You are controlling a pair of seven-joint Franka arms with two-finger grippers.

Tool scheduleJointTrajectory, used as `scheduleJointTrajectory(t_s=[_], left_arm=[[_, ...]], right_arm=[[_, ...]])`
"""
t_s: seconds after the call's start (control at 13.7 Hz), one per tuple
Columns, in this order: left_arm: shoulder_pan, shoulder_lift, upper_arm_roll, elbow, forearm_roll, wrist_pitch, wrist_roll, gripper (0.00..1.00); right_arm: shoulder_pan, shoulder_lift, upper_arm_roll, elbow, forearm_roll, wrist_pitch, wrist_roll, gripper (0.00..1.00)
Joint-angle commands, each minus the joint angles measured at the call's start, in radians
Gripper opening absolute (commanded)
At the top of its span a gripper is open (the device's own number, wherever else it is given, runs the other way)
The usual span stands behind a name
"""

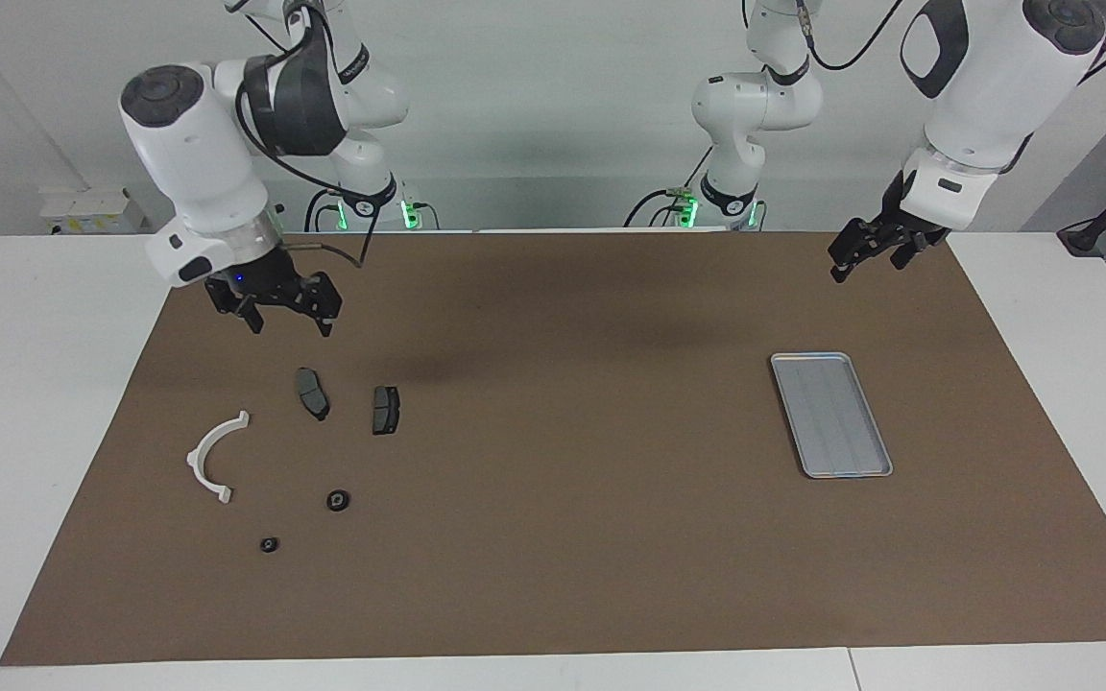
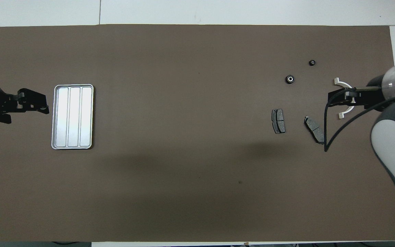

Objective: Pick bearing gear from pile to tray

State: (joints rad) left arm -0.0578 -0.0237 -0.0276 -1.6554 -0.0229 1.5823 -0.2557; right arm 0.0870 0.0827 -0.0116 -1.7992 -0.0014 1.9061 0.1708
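Observation:
The pile lies toward the right arm's end of the brown mat: a black round bearing gear (image 1: pixel 338 500) (image 2: pixel 289 79), a smaller black round piece (image 1: pixel 269 544) (image 2: pixel 312 62), two dark brake pads (image 1: pixel 312 393) (image 1: pixel 385 409) and a white half-ring bracket (image 1: pixel 212 451). My right gripper (image 1: pixel 289 328) (image 2: pixel 331 97) hangs open and empty above the mat at the pile's edge. In the overhead view it covers the bracket's middle. The silver tray (image 1: pixel 831 413) (image 2: pixel 72 116) lies bare toward the left arm's end. Beside the tray my left gripper (image 1: pixel 851 267) (image 2: pixel 45 109) waits in the air, open and empty.
The brown mat (image 1: pixel 572 537) covers most of the white table. A black cable (image 2: pixel 326 137) loops down from the right wrist over one brake pad in the overhead view. A wide stretch of mat separates the pile from the tray.

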Motion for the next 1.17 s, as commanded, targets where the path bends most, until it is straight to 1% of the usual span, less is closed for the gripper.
scheduleJointTrajectory(t_s=[0.0, 0.15, 0.44, 0.58, 0.73, 0.88, 1.1], left_arm=[[-0.005, -0.024, 0.006, -0.023, -0.014, -0.001, 0.001, 1.0], [-0.005, -0.024, 0.006, -0.023, -0.014, -0.001, 0.001, 1.0], [-0.005, -0.024, 0.006, -0.023, -0.014, -0.001, 0.001, 1.0], [-0.005, -0.024, 0.006, -0.023, -0.014, -0.001, 0.001, 1.0], [-0.005, -0.024, 0.006, -0.023, -0.014, -0.001, 0.001, 1.0], [-0.005, -0.024, 0.006, -0.023, -0.014, -0.001, 0.001, 1.0], [-0.005, -0.024, 0.006, -0.023, -0.014, -0.001, 0.001, 1.0]], right_arm=[[0.007, 0.125, 0.001, 0.008, 0.017, 0.134, 0.009, 1.0], [0.005, 0.204, 0.001, 0.024, 0.015, 0.209, 0.0, 1.0], [-0.007, 0.334, 0.001, 0.092, -0.006, 0.28, -0.023, 1.0], [-0.026, 0.437, -0.001, 0.177, -0.025, 0.298, -0.076, 1.0], [-0.029, 0.506, -0.001, 0.237, -0.057, 0.297, -0.077, 1.0], [-0.029, 0.555, -0.001, 0.283, -0.06, 0.297, -0.076, 1.0], [-0.023, 0.574, -0.001, 0.301, -0.057, 0.298, -0.074, 1.0]])
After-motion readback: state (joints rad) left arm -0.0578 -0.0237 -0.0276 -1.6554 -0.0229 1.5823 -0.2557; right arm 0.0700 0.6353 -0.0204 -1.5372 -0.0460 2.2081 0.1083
